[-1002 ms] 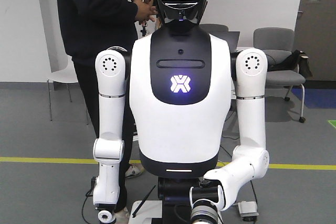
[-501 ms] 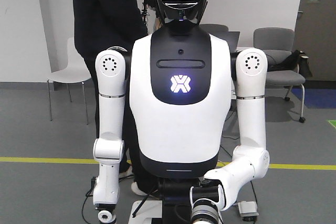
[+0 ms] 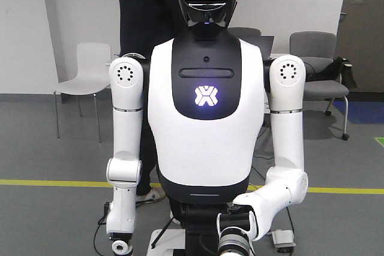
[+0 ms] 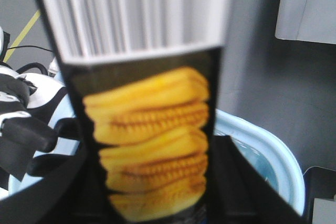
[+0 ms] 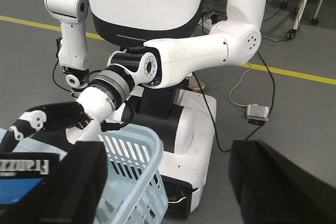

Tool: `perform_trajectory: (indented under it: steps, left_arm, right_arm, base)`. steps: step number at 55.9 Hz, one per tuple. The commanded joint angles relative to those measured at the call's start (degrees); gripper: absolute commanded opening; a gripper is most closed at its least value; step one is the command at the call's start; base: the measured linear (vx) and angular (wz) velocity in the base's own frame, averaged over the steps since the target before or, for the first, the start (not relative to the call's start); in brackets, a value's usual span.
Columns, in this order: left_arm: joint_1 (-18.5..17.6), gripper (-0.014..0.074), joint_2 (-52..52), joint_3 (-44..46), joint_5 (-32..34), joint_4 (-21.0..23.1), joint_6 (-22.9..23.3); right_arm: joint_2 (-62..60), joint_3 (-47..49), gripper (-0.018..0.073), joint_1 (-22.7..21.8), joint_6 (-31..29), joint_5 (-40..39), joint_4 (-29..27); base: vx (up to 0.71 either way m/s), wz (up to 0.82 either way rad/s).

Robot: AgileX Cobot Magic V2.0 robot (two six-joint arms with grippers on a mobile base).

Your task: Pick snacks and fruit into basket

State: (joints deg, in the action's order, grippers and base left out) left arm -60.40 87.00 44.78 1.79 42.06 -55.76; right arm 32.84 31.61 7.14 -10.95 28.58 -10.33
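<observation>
The left gripper hangs over the basket, clamped on a corn-print pouch; the right gripper, jaws wide apart, sits beside the basket, a white arm stretched across ahead.

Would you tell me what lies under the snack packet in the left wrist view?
Below the snack packet, the pale blue basket shows its rim; the packet hides whatever is inside.
</observation>
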Motion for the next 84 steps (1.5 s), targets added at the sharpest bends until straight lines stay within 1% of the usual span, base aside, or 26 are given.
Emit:
perform_trajectory:
  steps: [1,5,12,20,25,33,43,49,51,52,54,60,63,68,74,80,84]
  left_arm:
    - [-0.24,0.0538,-2.01,2.01,3.73,0.02,-0.13]
    - [-0.24,0.0556,-2.01,2.01,3.73,0.02,-0.13]
    - [-0.24,0.0554,-2.89,2.01,3.01,0.02,-0.13]
    - [0.16,0.0518,-6.79,2.01,0.62,0.02,-0.08]
    - [1.42,0.0480,-10.37,1.89,0.45,0.02,-0.08]
    - [5.64,0.0437,-16.14,-0.91,-0.34,0.02,0.04]
    - [14.16,0.0437,-27.83,-9.17,2.02,0.02,0.54]
    - [20.48,0.0437,-36.17,-14.19,2.68,0.02,2.52]
    - [22.46,0.0437,-39.27,-15.92,2.76,0.02,2.59]
    - [24.46,0.0437,-41.34,-16.95,2.81,0.02,2.47]
    - [26.84,0.0437,-44.63,-18.47,2.69,0.02,2.37]
    - [33.27,0.0437,-50.68,-20.46,1.57,0.02,2.37]
    - [35.81,0.0437,-52.72,-20.46,-0.41,0.02,2.43]
    - [41.22,0.0437,-55.19,-20.46,-3.58,0.02,2.43]
    - [47.19,0.0437,-55.95,-20.46,-5.16,0.02,3.08]
    - [51.69,0.0437,-55.95,-20.46,-7.44,0.01,5.64]
    - [53.97,0.0437,-55.95,-20.46,-8.03,-0.19,6.11]
  right_arm:
    - [0.02,1.67,0.0536,-0.33,-0.61,-3.70,0.03]
    - [0.02,1.67,0.0536,-0.33,-0.61,-3.65,0.03]
    - [0.02,1.67,0.0536,-0.33,-0.61,-3.65,0.03]
    - [0.02,1.67,0.0536,-0.33,-0.61,-3.65,0.03]
    - [0.02,1.67,0.0536,-0.33,-0.61,-3.71,-0.06]
    - [0.02,1.67,0.0536,-0.33,-0.61,-3.59,-0.23]
    - [0.02,1.67,0.0536,-0.33,-0.61,-2.96,-0.23]
    - [0.02,1.67,0.0536,-0.33,-0.61,-2.39,-0.27]
    - [0.02,1.67,0.0536,-0.33,-0.61,-2.39,-0.27]
    - [0.02,1.67,0.0536,-0.33,-0.61,-2.39,-0.27]
    - [0.02,1.67,0.0536,-0.33,-0.61,-2.39,-0.27]
    - [0.02,1.67,0.0536,-0.33,-0.61,-2.39,-0.27]
    - [0.02,1.67,0.0536,-0.33,-0.61,-2.39,-0.27]
    - [0.02,1.67,0.0536,-0.33,-0.61,-2.39,-0.41]
    - [0.02,1.67,0.0536,-0.33,-0.61,-2.39,-0.41]
    - [0.02,1.67,0.0536,-0.33,-0.61,-2.39,-0.41]
    - [0.02,1.67,0.0536,-0.33,-0.61,-2.39,-0.41]
  base:
    - [0.00,0.00]
    - [0.00,0.00]
    - [0.00,0.00]
    - [0.00,0.00]
    - [0.00,0.00]
    - [0.00,0.00]
    - [0.00,0.00]
    - [0.00,0.00]
    - [0.00,0.00]
    - [0.00,0.00]
    - [0.00,0.00]
    - [0.00,0.00]
    - [0.00,0.00]
    - [0.00,0.00]
    - [0.00,0.00]
    - [0.00,0.00]
    - [0.00,0.00]
